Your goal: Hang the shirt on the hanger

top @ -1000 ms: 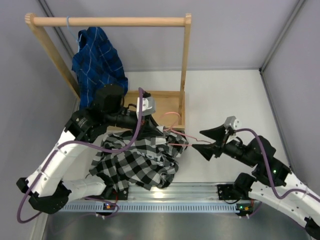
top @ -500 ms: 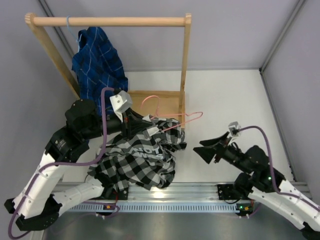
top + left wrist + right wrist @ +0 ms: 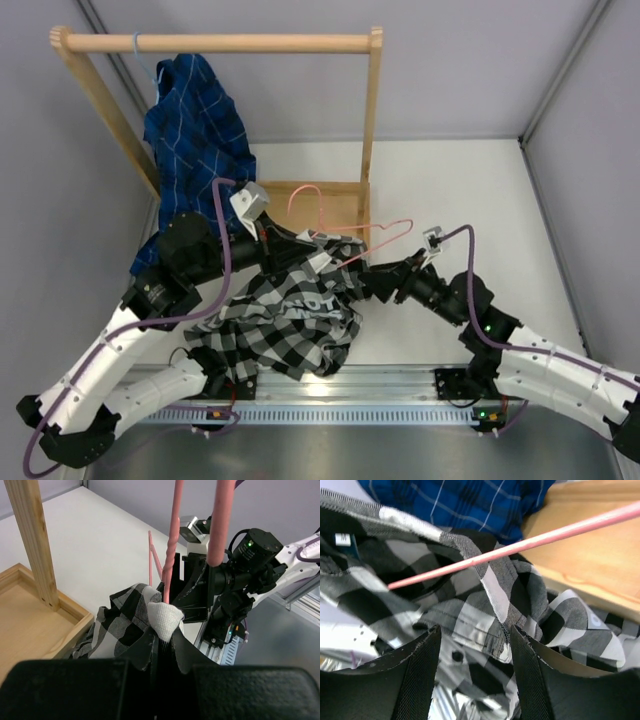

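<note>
The black-and-white checked shirt (image 3: 290, 320) lies bunched on the table in front of the left arm. My left gripper (image 3: 283, 243) is shut on a fold of its pale inner fabric (image 3: 164, 616) and holds it raised. The pink wire hanger (image 3: 400, 224) rises from the same pinch (image 3: 171, 555), its hook toward the rack. My right gripper (image 3: 372, 283) is open at the shirt's right edge. In the right wrist view its jaws (image 3: 475, 630) straddle checked fabric (image 3: 470, 615), with a hanger wire (image 3: 520, 545) crossing just beyond them.
A wooden clothes rack, rail (image 3: 220, 43), stands at the back with its tray base (image 3: 335, 200) just behind the shirt. A dark blue grid-line shirt (image 3: 195, 120) hangs on it at the left. Grey walls close in both sides.
My left gripper has turned and shifted slightly, taking the hanger and the shirt fold with it. My right gripper, already open, moved down and left to the shirt's edge.
</note>
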Robot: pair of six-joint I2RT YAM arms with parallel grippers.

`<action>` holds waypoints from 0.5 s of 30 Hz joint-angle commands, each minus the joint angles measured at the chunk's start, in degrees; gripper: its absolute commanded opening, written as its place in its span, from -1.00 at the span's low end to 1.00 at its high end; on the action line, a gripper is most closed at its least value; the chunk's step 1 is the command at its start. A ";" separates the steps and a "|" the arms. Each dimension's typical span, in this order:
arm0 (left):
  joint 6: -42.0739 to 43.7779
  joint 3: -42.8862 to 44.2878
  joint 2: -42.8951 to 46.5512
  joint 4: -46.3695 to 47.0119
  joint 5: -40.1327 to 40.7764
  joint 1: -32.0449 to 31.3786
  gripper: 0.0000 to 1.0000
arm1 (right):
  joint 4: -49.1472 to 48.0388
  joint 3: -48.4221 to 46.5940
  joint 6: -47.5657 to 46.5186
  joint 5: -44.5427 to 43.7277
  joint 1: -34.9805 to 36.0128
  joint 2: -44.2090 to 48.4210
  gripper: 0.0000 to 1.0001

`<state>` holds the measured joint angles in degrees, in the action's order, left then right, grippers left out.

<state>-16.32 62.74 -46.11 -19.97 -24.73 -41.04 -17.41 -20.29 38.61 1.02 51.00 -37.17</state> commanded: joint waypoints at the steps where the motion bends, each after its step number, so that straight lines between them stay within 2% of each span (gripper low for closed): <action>1: -3.19 -0.86 1.20 9.59 0.74 -0.10 -1.00 | -11.32 1.48 0.94 -6.46 0.41 -2.90 0.10; 7: -3.11 -1.13 1.11 10.30 1.70 -0.10 -1.00 | -14.93 0.08 1.29 -3.22 0.68 -8.70 -0.01; 13: -2.76 -1.57 2.34 10.30 3.11 -0.10 -1.00 | -13.79 2.01 2.96 -7.25 1.29 -7.57 -0.05; 14: -2.84 -1.74 2.42 10.39 2.85 -0.10 -1.00 | -14.58 2.45 3.05 -7.17 1.38 -7.57 -0.08; 15: -2.76 -1.74 2.51 10.47 2.50 -0.10 -1.00 | -15.45 2.97 3.14 -6.82 1.29 -7.57 -0.19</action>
<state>-18.15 61.23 -44.99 -15.42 -22.59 -41.04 -26.13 -18.50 40.51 -4.01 51.64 -45.60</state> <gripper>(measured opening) 0.100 0.439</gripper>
